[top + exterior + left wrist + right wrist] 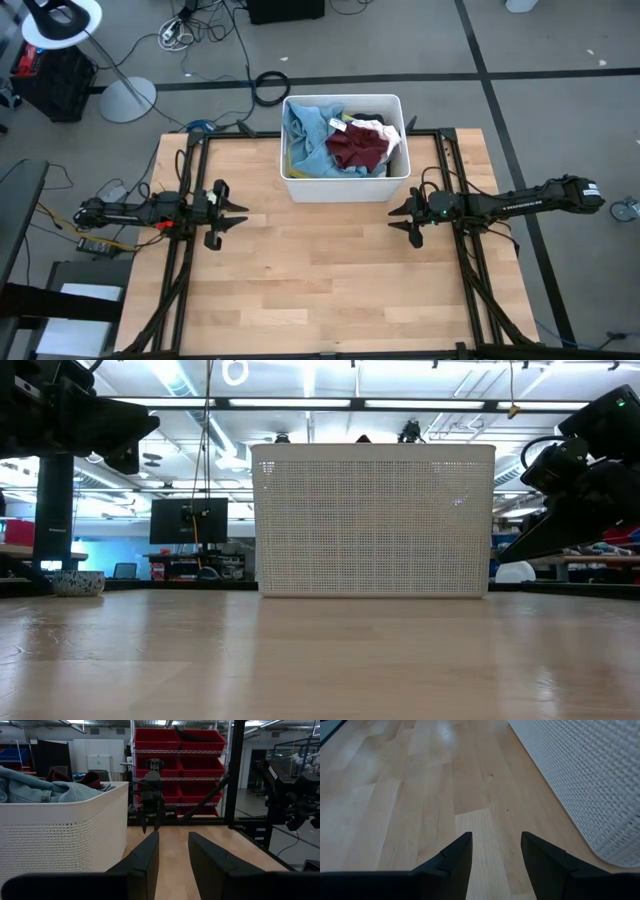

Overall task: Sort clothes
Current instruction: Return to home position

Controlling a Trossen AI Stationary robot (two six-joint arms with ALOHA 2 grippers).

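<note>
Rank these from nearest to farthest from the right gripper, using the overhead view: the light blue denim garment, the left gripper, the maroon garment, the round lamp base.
From the right gripper:
1. maroon garment, right side of the bin.
2. light blue denim garment, left side of the bin.
3. left gripper, across the table.
4. round lamp base, off the table, far left.

Bright, even light from ceiling strips (430, 403); soft glare on the table (442, 732); low-view foreground perhaps soft.
</note>
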